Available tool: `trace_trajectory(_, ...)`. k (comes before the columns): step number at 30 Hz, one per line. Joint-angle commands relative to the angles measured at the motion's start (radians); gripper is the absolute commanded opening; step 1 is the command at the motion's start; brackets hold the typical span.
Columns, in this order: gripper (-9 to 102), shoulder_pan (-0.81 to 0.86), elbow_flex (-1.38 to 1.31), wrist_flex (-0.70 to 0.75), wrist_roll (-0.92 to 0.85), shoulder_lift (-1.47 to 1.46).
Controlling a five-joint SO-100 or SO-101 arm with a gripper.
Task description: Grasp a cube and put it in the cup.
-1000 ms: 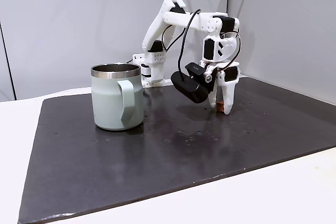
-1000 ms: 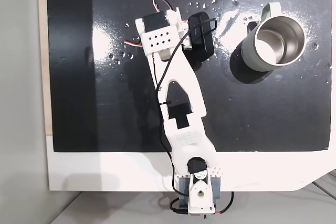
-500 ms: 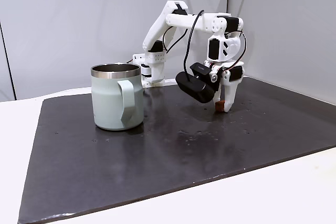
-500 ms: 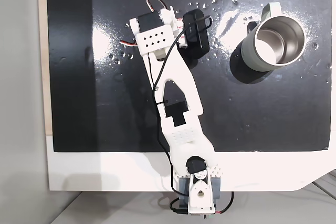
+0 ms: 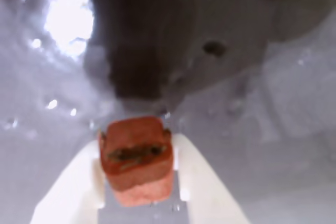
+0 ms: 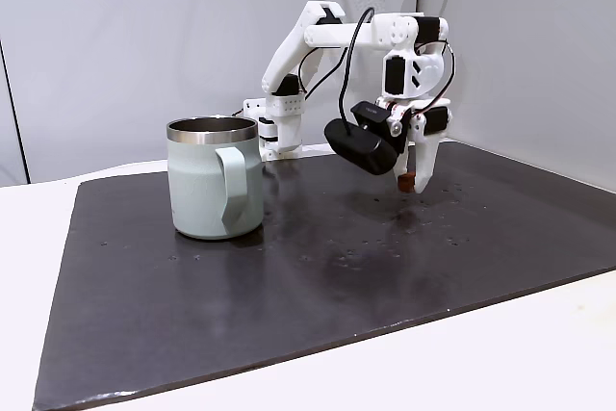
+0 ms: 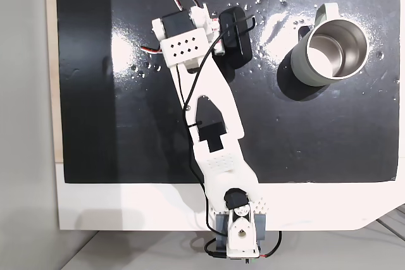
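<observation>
From my seat I had the gripper (image 6: 411,183) clamped on the cube (image 6: 408,181) — in a fixed view the small reddish-brown block sat pinched at the tips of the white fingers (image 6: 422,163), clear of the dark mat (image 6: 289,276) with a gap of mat showing beneath it. The wrist view confirmed the hold: the cube (image 5: 137,157) filled the lower middle, wedged between the two pale fingers (image 5: 68,192), with the glossy mat blurred behind it and a bright glare patch at upper left.

The cup (image 6: 215,178) stood upright on the mat, well apart from the gripper and to its left in that fixed view, its handle turned toward the camera and its steel rim bare. In a fixed view from above, the cup (image 7: 312,74) sat near the top right corner of the mat, its steel interior visible, the handle pointing up and left. There the arm (image 7: 212,115) reached diagonally from its base at the bottom edge toward the upper middle of the mat — the wrist and black camera housing (image 7: 235,36) covered the gripper tips, so I could not see the cube from that angle.
</observation>
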Motion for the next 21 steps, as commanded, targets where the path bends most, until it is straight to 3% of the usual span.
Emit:
trace_trajectory(1,0,0.021,-0.149,0.067,0.011,0.094)
trace_trajectory(7,0,0.071,-0.337,0.195,0.018,0.127)
trace_trajectory(21,0,0.16,-0.304,0.195,0.018,0.351)
